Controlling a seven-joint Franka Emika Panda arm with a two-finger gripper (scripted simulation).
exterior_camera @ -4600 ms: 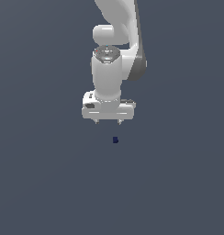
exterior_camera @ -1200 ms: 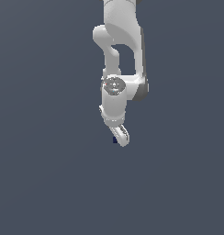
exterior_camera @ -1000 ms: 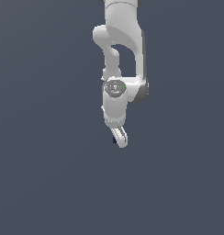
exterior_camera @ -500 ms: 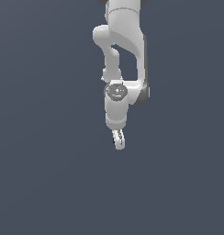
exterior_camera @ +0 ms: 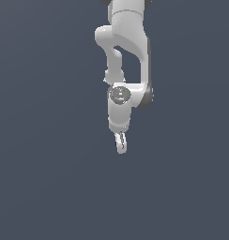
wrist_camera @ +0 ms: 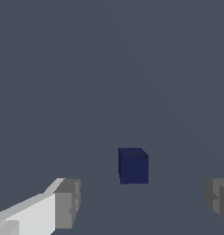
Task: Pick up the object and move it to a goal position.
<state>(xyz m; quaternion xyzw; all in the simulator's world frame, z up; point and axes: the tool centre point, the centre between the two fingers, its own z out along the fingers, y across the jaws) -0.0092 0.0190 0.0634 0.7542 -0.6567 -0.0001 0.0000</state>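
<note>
The white robot arm (exterior_camera: 128, 51) points its gripper (exterior_camera: 120, 143) down at a tiny dark blue block (wrist_camera: 133, 165).

In the wrist view the two gray fingertips (wrist_camera: 68, 203) are spread wide apart and hold nothing. The block sits on the flat gray floor (wrist_camera: 109, 69) between them, not touching either one. In the exterior view the gripper is seen from its thin side, and the block cannot be seen there.

The arm (exterior_camera: 128, 56) has a smooth, softly glossy white shell like moulded plastic, with a duller grey metallic disc (exterior_camera: 119, 94) at its wrist joint. The fingers (wrist_camera: 63, 204) are white with matt grey pads, flat-faced and unshiny. Between them, the block (wrist_camera: 133, 165) is a matt, uniform navy blue with no texture, and the table (wrist_camera: 109, 69) beneath it is an even, matt slate grey.
</note>
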